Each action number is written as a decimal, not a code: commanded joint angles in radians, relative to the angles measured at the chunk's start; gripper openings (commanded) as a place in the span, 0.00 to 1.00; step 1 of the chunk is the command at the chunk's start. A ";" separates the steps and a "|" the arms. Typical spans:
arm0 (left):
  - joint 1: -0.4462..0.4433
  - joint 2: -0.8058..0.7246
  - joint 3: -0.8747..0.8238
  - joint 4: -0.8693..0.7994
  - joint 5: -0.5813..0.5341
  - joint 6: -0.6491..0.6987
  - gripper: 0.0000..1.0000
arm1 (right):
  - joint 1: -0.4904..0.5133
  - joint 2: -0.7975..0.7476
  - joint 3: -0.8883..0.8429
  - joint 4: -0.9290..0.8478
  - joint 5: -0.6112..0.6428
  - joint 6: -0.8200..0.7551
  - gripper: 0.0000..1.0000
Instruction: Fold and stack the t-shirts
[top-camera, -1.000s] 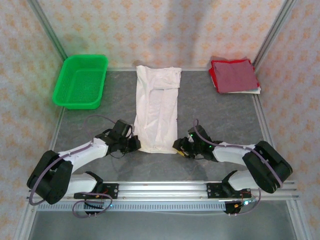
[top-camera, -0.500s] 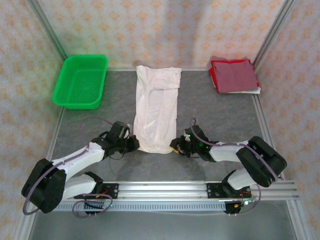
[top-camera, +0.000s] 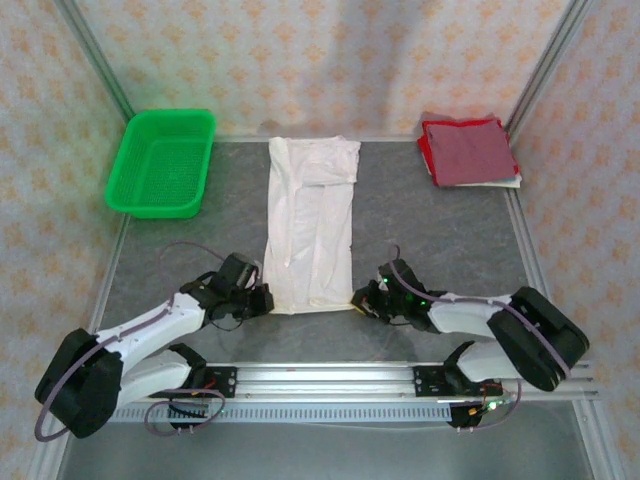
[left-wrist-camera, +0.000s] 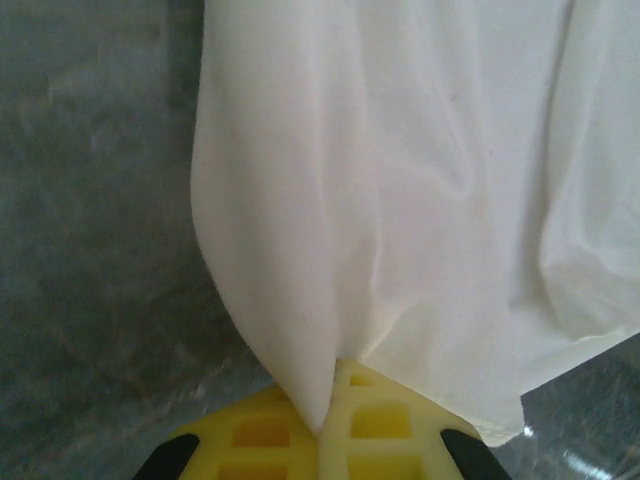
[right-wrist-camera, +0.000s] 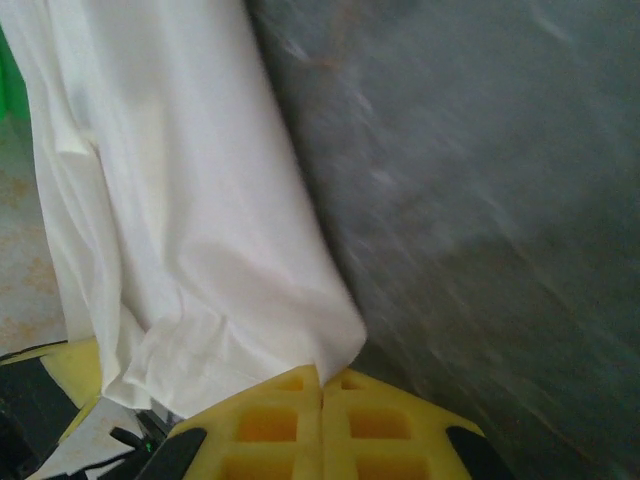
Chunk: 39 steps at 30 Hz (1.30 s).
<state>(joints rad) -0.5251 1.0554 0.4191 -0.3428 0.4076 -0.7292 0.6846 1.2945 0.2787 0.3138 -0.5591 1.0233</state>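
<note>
A white t-shirt (top-camera: 310, 220) lies as a long folded strip down the middle of the table, its near hem toward the arms. My left gripper (top-camera: 262, 298) is shut on the hem's left corner, the white cloth (left-wrist-camera: 400, 200) pinched between its yellow pads (left-wrist-camera: 370, 420). My right gripper (top-camera: 358, 300) is shut on the hem's right corner, white cloth (right-wrist-camera: 190, 230) caught at the tips of its yellow pads (right-wrist-camera: 360, 425). A dark red folded t-shirt (top-camera: 468, 152) rests at the back right on top of another white folded piece.
A green mesh basket (top-camera: 162, 162) stands at the back left. Metal frame posts and patterned walls close in the table. Bare grey table surface (top-camera: 440, 230) lies on both sides of the white strip.
My right gripper has closed on the hem's right corner. My left gripper has drawn back toward the near edge, pulling the white t-shirt straighter and flatter.
</note>
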 joint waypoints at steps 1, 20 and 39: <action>-0.036 -0.061 -0.026 -0.122 -0.015 -0.033 0.00 | 0.004 -0.100 -0.038 -0.079 0.016 -0.020 0.00; 0.099 0.173 0.451 -0.360 -0.014 0.097 0.00 | -0.041 -0.012 0.381 -0.394 0.202 -0.240 0.00; 0.235 0.566 0.728 -0.372 -0.012 0.276 0.00 | -0.153 0.347 0.673 -0.358 0.187 -0.395 0.00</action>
<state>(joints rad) -0.3050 1.6058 1.1019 -0.6708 0.4107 -0.5037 0.5465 1.6089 0.9169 -0.0525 -0.3958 0.6594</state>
